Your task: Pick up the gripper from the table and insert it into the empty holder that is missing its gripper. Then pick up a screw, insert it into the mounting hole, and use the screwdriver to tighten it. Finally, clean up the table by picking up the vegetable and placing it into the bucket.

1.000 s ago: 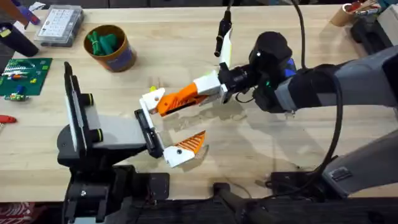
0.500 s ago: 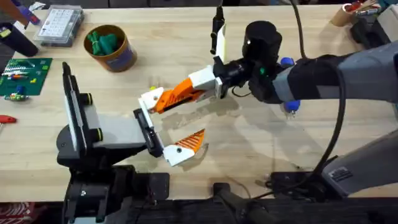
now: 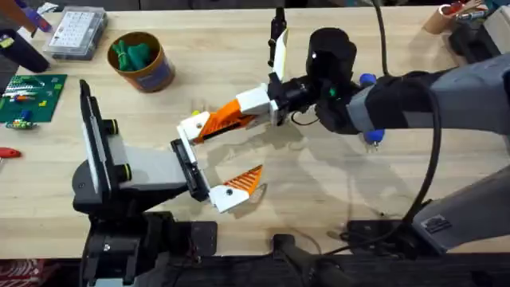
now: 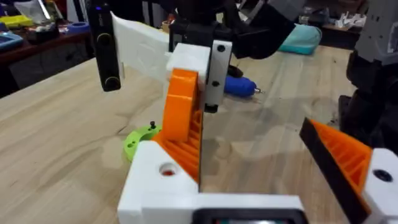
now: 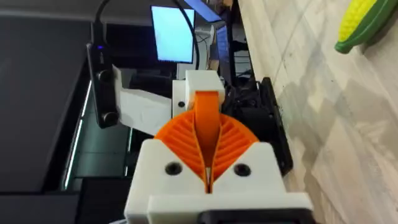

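1. The right gripper [image 3: 239, 114] reaches from the right side to the table's middle. Its orange pads are clamped on the loose gripper [image 3: 201, 126], jaws narrow around the finger's orange tip.
2. The finger's white base touches the upper end of the holder [image 3: 190, 166], the black bar on the front of the grey body [image 3: 143, 169].
3. Compared with half a second ago, the right arm has shifted only slightly up and toward the left; compared with a second ago it has turned more, so the held finger now slopes down more steeply toward the bar.
4. The fixed finger [image 3: 236, 190] at the bar's lower end has not moved.
5. The left gripper [image 4: 267, 186] is this stationary body. In its wrist view its two finger mounts stand wide apart, with the held finger's white block [image 4: 163, 180] at one end.
6. A small round part [image 4: 139, 140] lies on the table [image 3: 319, 199] just behind that block, lime green with a small dark screw on it.
7. The bucket [image 3: 142, 60] stands near the far left corner, dark green pieces inside, unchanged.
8. A blue screwdriver [image 4: 239, 86] lies on the wood behind the right arm.
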